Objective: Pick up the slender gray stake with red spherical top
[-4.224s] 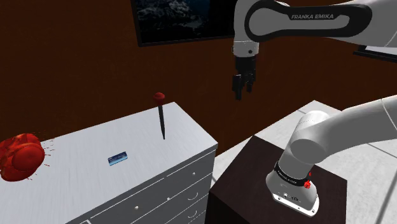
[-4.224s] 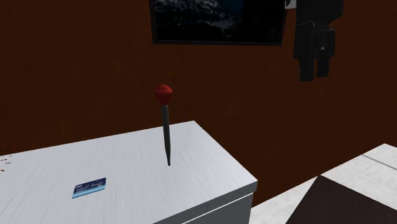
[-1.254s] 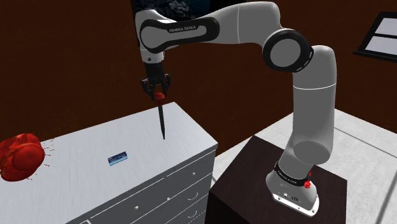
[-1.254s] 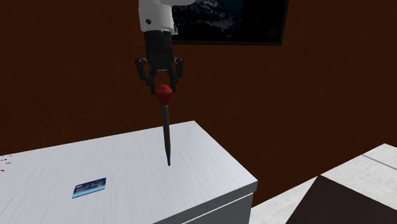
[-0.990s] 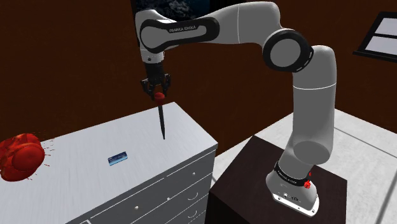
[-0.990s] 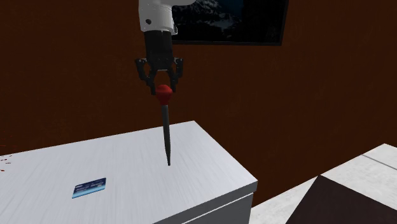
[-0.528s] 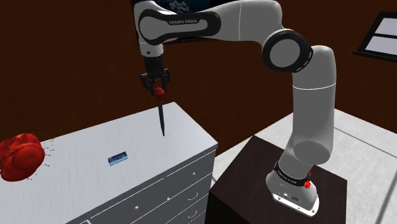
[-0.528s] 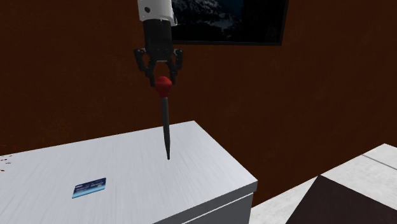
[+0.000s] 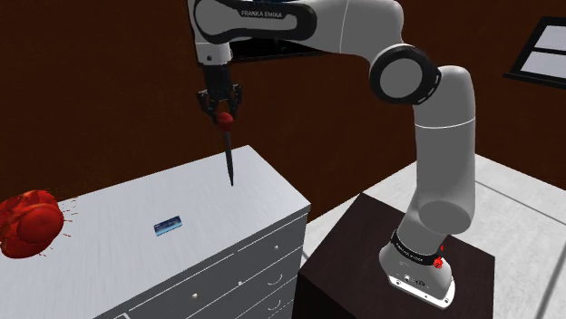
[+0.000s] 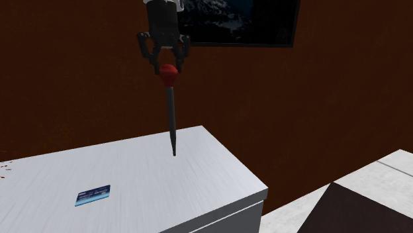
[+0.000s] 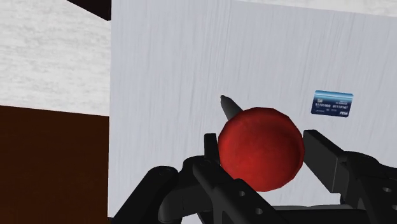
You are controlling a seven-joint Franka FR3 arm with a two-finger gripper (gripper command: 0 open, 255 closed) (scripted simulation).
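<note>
Wrist view: claw (image 11: 262, 153) clamped on the red ball top of the stake (image 11: 257, 162), one finger on each side. The grey shaft tip shows past the ball, with the white table (image 11: 165, 76) and a blue card (image 11: 332, 103) beyond. Second exterior view adds the full shaft, hanging upright over the table's far edge. Versus 0.5 s ago: claw and stake higher, tip raised, card unmoved.

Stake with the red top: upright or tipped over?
Upright, close to vertical: the stake hangs point down over the white dresser, its red top clasped in the gripper.
</note>
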